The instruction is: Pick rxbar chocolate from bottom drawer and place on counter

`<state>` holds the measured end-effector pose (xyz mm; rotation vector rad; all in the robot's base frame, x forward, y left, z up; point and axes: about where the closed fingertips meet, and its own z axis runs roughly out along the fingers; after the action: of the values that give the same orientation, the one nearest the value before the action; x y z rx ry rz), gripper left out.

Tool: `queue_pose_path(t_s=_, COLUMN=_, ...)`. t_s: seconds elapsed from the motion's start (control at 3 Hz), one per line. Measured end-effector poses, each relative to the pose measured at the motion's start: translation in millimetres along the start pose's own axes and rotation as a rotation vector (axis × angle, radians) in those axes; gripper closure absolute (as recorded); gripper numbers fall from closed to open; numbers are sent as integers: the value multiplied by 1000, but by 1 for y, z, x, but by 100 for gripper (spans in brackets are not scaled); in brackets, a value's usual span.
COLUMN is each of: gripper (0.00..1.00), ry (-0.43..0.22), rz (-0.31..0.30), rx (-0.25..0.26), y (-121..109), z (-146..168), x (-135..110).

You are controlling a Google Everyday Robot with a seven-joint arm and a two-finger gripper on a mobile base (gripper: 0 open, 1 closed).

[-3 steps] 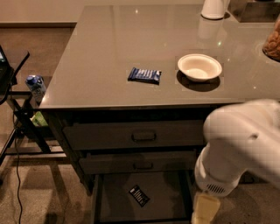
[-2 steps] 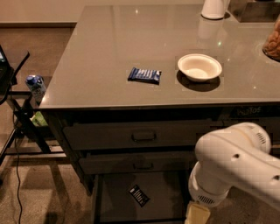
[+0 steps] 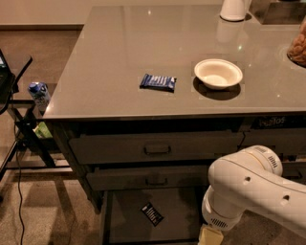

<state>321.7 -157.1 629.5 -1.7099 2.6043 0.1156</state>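
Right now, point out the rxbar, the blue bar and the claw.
rxbar (image 3: 152,214): camera view, middle of its black wrapper.
blue bar (image 3: 158,82): camera view, middle of its wrapper.
claw (image 3: 210,236): camera view, pale part at the picture's bottom edge.

The glossy grey worktop (image 3: 110,52) is carrying four things. A blue-wrapped bar (image 3: 158,82) is lying flat near its front edge, and a white bowl (image 3: 218,73) is sitting upright to the right of it, near but not touching. A white vessel (image 3: 234,8) is standing at the far edge. A jar (image 3: 299,45) with brown contents is showing at the right border, cut off. The claw (image 3: 210,236) is hanging well below the worktop, at the bottom edge of the view.
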Motion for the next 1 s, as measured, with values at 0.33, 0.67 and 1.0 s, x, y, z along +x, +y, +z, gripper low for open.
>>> queue_pose_path(t_s=0.33, gripper=0, ry=3, rz=24, rx=-57, y=4, z=30, x=-2)
queue_pose_path(t_s=0.67, gripper=0, ry=-11, rz=59, rx=-107, y=3, z=76, x=-12)
queue_pose_path(t_s=1.0, gripper=0, ry=-26, rz=97, rx=-136, y=-2, z=116, x=-25)
